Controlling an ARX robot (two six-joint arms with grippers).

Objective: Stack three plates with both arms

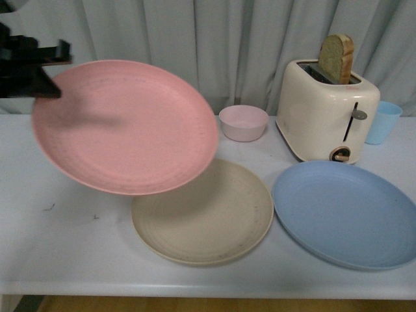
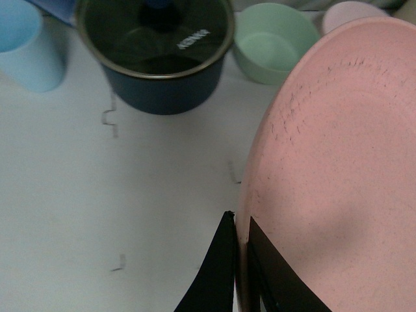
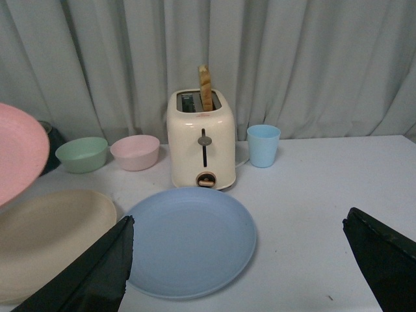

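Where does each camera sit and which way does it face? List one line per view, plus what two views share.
Front view: on the body, facing the beige plate and toaster; left gripper shows.
Left wrist view: looks down along the held pink plate to a dark pot; its fingers show.
Right wrist view: low, faces the blue plate and curtain; open right gripper shows.
Shared: front and right wrist views both show the toaster.

Illumination is even, diffuse and moderately bright, with no glare. The left hand [image 1: 58, 71] casts a soft grey shadow on the pink plate [image 1: 123, 127]. All views are slightly soft. In the left wrist view, its black fingers [image 2: 214, 273] are blurred silhouettes.
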